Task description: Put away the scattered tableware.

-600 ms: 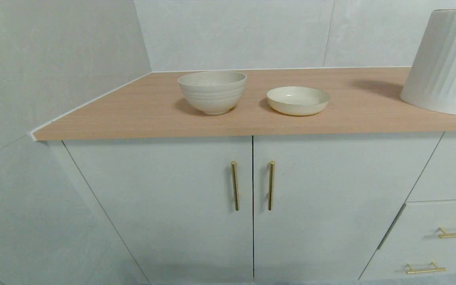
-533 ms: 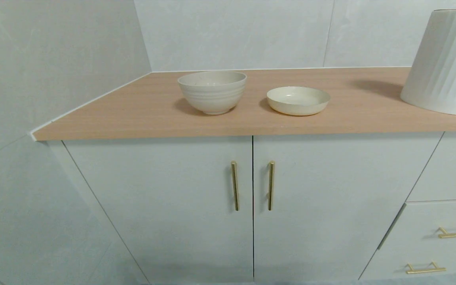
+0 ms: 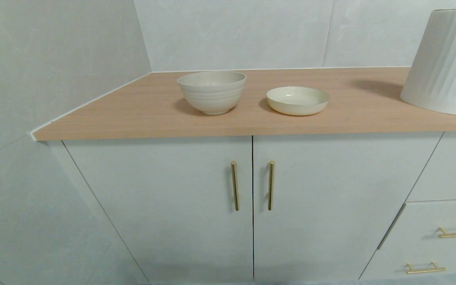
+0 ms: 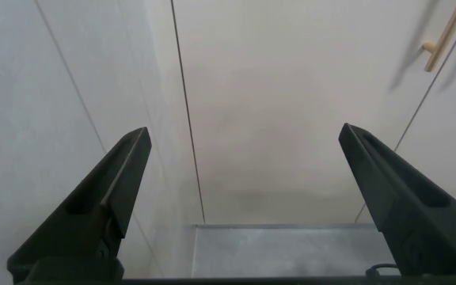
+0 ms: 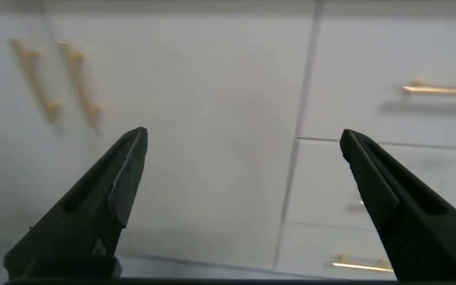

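A deep cream bowl (image 3: 212,91) with ribbed sides stands on the wooden countertop (image 3: 141,114), left of centre. To its right sits a shallow cream dish (image 3: 298,100). Below them are two shut white cabinet doors with gold bar handles (image 3: 234,185) side by side. My left gripper (image 4: 244,150) is open, low down in front of the cabinet face near the wall corner, with a gold handle (image 4: 442,36) off to one side. My right gripper (image 5: 244,150) is open too, facing the cabinet front, with the two door handles (image 5: 54,79) and a drawer handle (image 5: 442,89) ahead.
A tall white ribbed container (image 3: 445,59) stands on the countertop at the far right. Drawers with gold handles (image 3: 455,232) fill the lower right. Tiled walls close off the left side and the back.
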